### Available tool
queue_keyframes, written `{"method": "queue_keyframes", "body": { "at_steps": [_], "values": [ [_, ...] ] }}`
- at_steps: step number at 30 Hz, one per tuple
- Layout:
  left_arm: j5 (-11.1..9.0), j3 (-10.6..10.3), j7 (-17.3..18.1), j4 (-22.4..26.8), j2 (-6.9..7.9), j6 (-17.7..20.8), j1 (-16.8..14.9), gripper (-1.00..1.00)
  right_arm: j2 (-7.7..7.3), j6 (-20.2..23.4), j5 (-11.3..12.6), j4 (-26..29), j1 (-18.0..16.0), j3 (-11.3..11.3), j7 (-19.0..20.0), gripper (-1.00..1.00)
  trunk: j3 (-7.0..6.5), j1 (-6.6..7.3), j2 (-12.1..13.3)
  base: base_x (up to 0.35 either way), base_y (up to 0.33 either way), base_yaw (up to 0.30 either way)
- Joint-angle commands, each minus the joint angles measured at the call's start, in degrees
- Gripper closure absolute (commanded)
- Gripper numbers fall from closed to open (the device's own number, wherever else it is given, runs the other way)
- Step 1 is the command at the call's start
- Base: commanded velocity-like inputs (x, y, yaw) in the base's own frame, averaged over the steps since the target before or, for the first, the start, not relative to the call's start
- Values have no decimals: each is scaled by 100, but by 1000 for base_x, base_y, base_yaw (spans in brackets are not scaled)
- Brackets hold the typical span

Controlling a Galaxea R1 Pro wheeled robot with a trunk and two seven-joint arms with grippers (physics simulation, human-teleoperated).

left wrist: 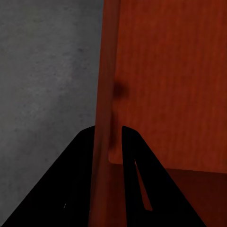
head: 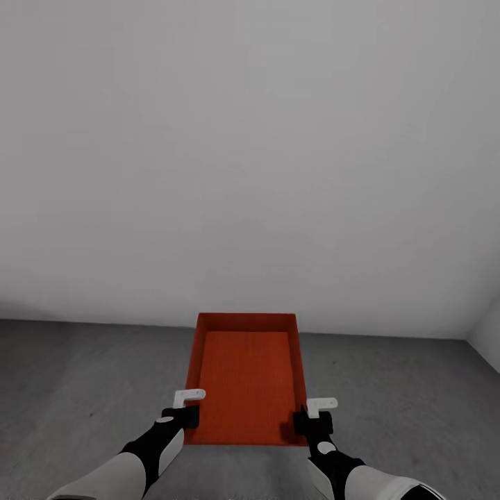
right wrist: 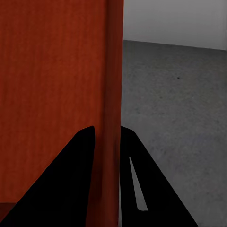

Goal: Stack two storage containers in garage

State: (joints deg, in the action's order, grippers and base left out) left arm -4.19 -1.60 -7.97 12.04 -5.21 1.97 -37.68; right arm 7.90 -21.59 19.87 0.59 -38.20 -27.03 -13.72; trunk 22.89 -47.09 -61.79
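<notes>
One red-orange open-top storage container (head: 246, 378) is in front of me over the grey concrete floor (head: 83, 389) of the garage. My left gripper (head: 189, 410) is shut on its left side wall near the near corner. My right gripper (head: 305, 417) is shut on its right side wall. In the left wrist view the dark fingers (left wrist: 80, 170) straddle the container's wall (left wrist: 106, 104). The right wrist view shows the same, with the fingers (right wrist: 78, 170) on either side of the wall (right wrist: 111, 94). I cannot tell whether the container touches the floor. It is empty.
A plain white wall (head: 250, 139) rises just beyond the container's far end. A second white wall meets it in a corner at the right (head: 482, 326). Bare concrete floor spreads to the left and right of the container.
</notes>
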Motion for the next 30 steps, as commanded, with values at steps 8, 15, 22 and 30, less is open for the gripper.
{"method": "queue_keyframes", "body": {
  "at_steps": [8,15,22,30],
  "values": [
    [24,134,-46,24,3,23,-5,100,1,-12,52,-6,-3,181,-26,100,80,0,-5,0,0,0],
    [24,134,-46,27,3,23,-7,100,1,-14,52,-6,-3,181,-25,100,144,0,-5,0,0,0],
    [24,134,-46,19,3,20,-8,100,1,-12,52,-6,-2,181,-25,100,208,0,-5,0,0,0],
    [25,134,-46,18,3,20,-7,100,0,-12,52,-6,-3,181,-25,100,281,0,-5,0,0,0]
  ]
}}
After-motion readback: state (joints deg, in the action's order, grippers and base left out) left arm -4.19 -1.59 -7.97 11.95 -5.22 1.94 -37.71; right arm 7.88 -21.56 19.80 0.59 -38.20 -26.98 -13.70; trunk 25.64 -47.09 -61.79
